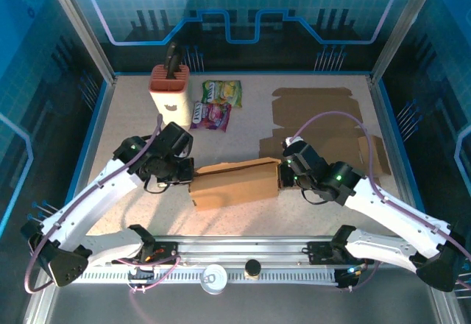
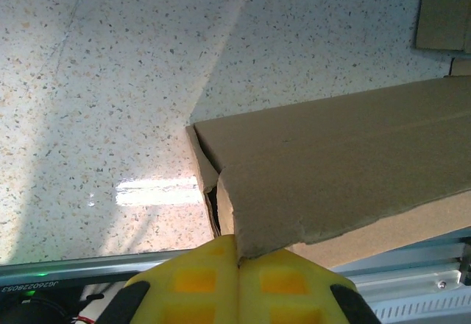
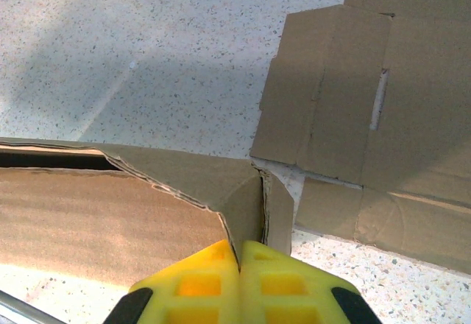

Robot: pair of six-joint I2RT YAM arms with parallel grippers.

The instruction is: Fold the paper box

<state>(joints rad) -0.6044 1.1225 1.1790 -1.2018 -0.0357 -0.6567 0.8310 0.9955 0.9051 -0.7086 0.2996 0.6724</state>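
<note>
Pinching an end flap apiece, clamped tight, left hand (image 2: pixel 237 265) and right hand (image 3: pixel 239 265) grip the paper box (image 1: pixel 235 184), lying toward six o'clock on the table (image 1: pixel 132 118), already raised into a long sleeve, though its ends look not yet tucked shut.

You're in a robot lab cell: aluminium frame posts (image 1: pixel 81 26) and blue circuit-print panels (image 1: pixel 294 0) enclose the speckled table (image 1: pixel 125 118).
</note>
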